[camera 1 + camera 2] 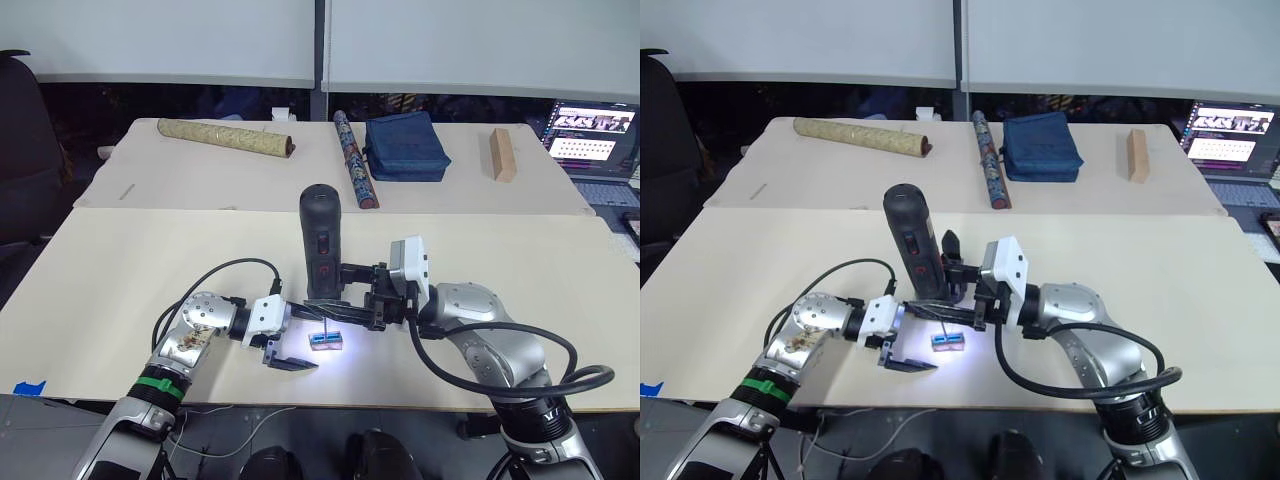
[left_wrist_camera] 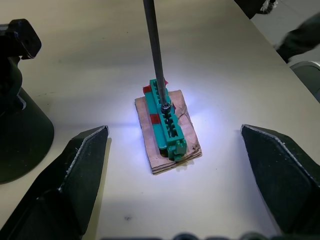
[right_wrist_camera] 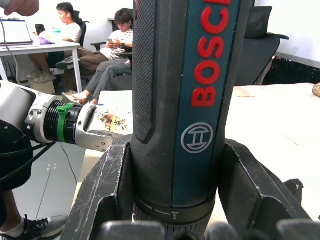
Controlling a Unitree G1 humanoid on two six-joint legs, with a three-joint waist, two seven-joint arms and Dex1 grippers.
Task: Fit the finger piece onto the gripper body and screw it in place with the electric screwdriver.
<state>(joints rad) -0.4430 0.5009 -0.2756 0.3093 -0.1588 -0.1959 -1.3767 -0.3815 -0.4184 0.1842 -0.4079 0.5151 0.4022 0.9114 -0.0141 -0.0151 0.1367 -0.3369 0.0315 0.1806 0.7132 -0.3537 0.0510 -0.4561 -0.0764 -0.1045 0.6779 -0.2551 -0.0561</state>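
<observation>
Beige worktop; a second one beyond carries two rolled tubes, a blue pouch and a wooden block, with a laptop far right. The right hand is clamped on the upright electric screwdriver, its bit on a lit green screw holder. The left hand, spread wide and empty, flanks the holder; the gripper body stands just beside.

Both arms are silver-grey metal with rounded joint housings. The left gripper has a white housing behind its black, wedge-shaped fingers, whose edges look scuffed pale. A green band rings the forearm further back, and a black cable loops above. The right gripper has thick black fingers and a white box behind; black cables trail behind, perhaps two.
</observation>
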